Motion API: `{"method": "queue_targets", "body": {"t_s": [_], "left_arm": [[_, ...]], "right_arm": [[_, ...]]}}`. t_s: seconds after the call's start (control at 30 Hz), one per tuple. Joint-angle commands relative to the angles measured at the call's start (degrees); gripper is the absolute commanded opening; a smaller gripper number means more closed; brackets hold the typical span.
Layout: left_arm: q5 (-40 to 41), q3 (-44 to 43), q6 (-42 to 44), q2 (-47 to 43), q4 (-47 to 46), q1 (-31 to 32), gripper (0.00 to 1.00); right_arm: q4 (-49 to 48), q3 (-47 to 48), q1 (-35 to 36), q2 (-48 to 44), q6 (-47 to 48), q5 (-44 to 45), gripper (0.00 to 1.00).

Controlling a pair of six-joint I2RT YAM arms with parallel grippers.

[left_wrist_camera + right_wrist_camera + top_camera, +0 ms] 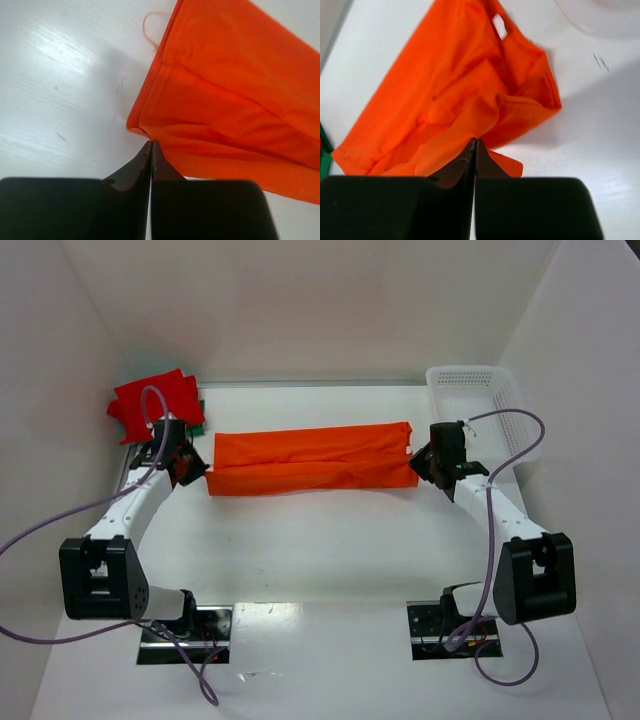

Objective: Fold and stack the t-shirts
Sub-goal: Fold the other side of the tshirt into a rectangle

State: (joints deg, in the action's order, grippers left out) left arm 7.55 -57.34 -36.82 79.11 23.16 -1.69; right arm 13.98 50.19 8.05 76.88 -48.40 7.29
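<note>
Nearest the lens, at near edge of white worktop (320,560): left arm base (185,628), then right arm base (450,625), side by side.

Far left corner: red t-shirt (150,405), bunched flat, number of layers not discernible. Dark green t-shirt (199,420) peeking out at its right edge, mostly covered.

Just right of that: left hand (198,472), fingers pressed fully together, pinching the near left corner of the orange t-shirt (312,460).

Centre: orange t-shirt folded into a long band, spread lengthwise left to right across the worktop between both hands. White label visible near its right end in right wrist view.

Right end: right hand (422,466), likewise fully closed, nipping a fold of the orange cloth.

Far right corner: white perforated basket (480,400), apart from the cloth.
</note>
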Motion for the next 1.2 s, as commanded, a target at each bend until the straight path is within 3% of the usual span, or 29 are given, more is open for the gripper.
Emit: {"method": "queue_targets", "body": {"t_s": [0.0,0.17,0.5,1.17], "left_arm": [[-0.87,2.4,-1.94,-5.1,3.29,-0.33,0.0],[2.54,3.82,-2.99,-9.49,5.14,-0.33,0.0],[2.9,3.82,-3.7,-5.38,4.97,-0.33,0.0],[5.63,-8.93,-0.62,17.91,-1.62,-0.85,0.0]], "right_arm": [[3.51,-3.17,1.0,-6.3,-3.0,0.88,0.0],[8.59,-5.02,1.53,-12.62,-4.85,0.88,0.0],[10.99,-9.5,1.53,-17.38,-8.29,0.53,0.0],[0.27,4.2,-1.55,6.51,-3.98,2.91,0.0]]}}
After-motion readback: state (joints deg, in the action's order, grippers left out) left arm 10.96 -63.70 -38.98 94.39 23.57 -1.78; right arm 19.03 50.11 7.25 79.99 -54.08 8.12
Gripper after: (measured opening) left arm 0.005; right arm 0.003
